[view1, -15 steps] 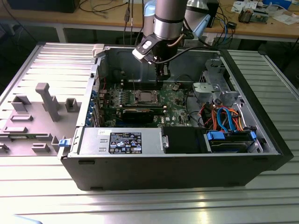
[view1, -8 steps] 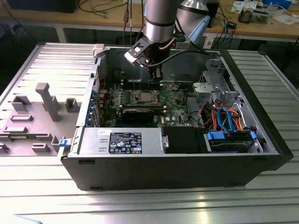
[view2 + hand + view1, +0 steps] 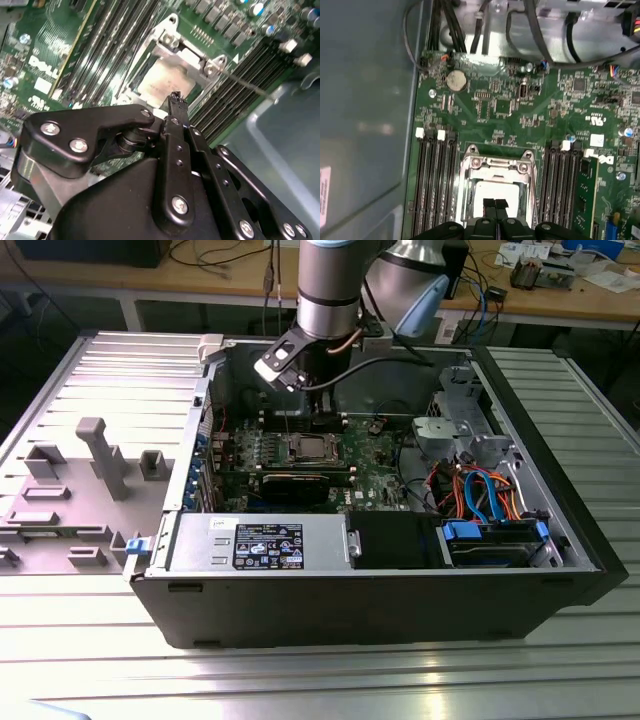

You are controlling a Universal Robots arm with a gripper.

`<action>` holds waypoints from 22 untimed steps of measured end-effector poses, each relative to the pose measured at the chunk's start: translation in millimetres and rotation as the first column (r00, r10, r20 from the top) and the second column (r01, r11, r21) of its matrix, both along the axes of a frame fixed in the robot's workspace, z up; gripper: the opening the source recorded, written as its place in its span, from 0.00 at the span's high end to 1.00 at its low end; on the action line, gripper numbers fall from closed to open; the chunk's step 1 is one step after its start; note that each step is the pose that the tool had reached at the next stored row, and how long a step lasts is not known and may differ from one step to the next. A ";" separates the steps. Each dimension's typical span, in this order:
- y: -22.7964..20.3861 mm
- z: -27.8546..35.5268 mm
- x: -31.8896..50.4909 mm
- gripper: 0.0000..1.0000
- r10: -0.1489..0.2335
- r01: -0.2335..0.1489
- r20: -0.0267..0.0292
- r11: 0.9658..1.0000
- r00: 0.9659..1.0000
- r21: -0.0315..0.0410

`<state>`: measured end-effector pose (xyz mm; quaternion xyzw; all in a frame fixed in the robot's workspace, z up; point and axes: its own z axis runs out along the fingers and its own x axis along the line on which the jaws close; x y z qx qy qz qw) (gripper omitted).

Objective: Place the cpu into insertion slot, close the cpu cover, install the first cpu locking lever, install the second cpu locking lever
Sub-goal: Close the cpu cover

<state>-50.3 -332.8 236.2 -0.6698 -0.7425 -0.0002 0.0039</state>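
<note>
The cpu [image 3: 497,181] shows its pale silvery-tan face in the insertion slot [image 3: 308,448] on the green motherboard [image 3: 510,107]. The silvery cpu cover [image 3: 497,162] lies flat around it as a frame, with the chip [image 3: 160,80] showing through its window. A thin metal locking lever [image 3: 245,85] runs along one side of the socket, beside the memory slots. My gripper [image 3: 495,189] hangs just above the cpu's face with its black fingers together and nothing between them. Its tip [image 3: 175,96] is over the chip's edge in the second wrist view.
Black memory slots [image 3: 435,180] flank the socket on both sides. The open case's grey wall [image 3: 365,100] rises close by. Orange and blue cables [image 3: 480,490] and drive bays fill the exterior view's right, and a power supply [image 3: 265,540] sits at the front. Grey fixtures [image 3: 100,455] stand outside the case.
</note>
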 end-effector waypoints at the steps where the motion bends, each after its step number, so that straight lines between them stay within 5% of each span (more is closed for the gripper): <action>1: 0.0 -2.4 -4.1 0.89 0.002 -0.002 0.000 1.000 1.000 0.000; 6: -0.1 -13.0 -22.0 0.89 0.010 -0.010 -0.001 1.000 1.000 0.000; 17: 0.0 -30.6 -23.8 0.89 0.016 -0.016 -0.005 1.000 1.000 0.000; 22: 0.2 -30.8 -23.7 0.89 0.018 -0.018 -0.005 1.000 1.000 0.002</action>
